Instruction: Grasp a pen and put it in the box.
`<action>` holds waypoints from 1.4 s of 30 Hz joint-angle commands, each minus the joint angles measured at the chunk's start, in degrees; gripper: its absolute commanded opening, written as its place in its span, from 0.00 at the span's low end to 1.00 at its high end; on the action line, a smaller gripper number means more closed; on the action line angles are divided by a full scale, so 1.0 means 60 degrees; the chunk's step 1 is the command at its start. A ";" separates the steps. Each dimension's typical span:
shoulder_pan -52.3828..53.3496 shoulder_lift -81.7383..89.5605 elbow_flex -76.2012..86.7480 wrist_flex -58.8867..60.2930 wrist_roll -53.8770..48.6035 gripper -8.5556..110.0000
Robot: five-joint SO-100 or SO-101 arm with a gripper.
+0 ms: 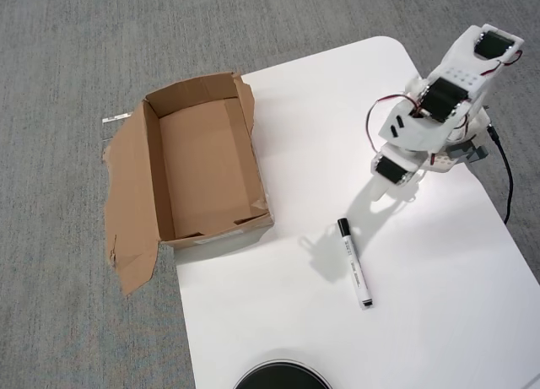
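The pen (pixel 354 265), a slim white marker with a black cap, lies flat on the white table (pixel 439 321), cap toward the far side. The box (pixel 152 174), open brown cardboard with torn flaps, stands at the table's left edge, empty, well left of the pen. The white arm is folded at the table's far right. My gripper (pixel 393 173) hangs at its lower end, above and right of the pen's cap and apart from it. It holds nothing that I can see. Its jaws are hidden from above.
A black round object (pixel 281 377) pokes in at the bottom edge. A black cable (pixel 506 178) runs off the arm's base at the right. Grey carpet (pixel 76 60) surrounds the table. The box's big flap (pixel 131 212) hangs out over the carpet.
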 commanded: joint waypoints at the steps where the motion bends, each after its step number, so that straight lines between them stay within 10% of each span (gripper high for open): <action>1: -0.0300 -0.0630 -0.0300 0.0000 -0.0051 0.08; 42: -0.0168 -0.5874 -0.0300 -0.4233 -0.0051 0.14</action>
